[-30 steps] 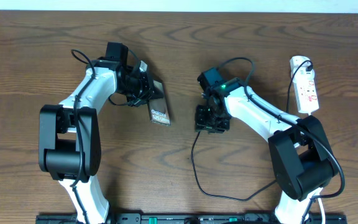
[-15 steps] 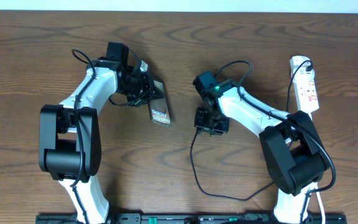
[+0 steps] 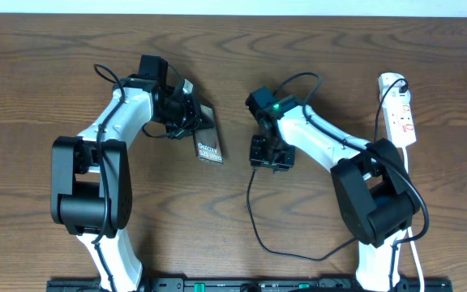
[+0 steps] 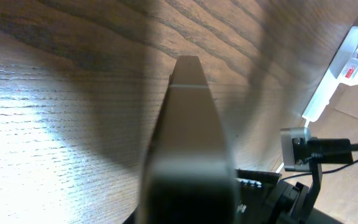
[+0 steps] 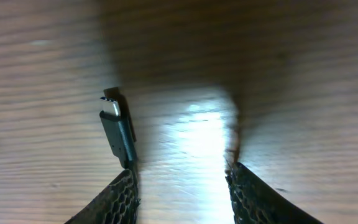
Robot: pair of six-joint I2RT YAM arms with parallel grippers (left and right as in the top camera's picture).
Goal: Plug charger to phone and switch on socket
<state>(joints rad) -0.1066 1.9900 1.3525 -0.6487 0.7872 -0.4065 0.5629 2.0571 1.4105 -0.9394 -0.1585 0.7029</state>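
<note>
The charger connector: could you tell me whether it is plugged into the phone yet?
Out. In the right wrist view the connector tip is bare, in no port; overhead, the phone sits apart from it.

R end effector (image 3: 270, 152) shifted left, nearer phone (image 3: 209, 151)

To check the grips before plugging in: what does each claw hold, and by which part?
The left claw holds the phone by the end opposite its lettering. The right claw stands open; the charger plug lies beside one finger, not pinched.

Phone (image 4: 188, 143) blurred close-up, right fingers (image 5: 114, 199) cut off below
</note>
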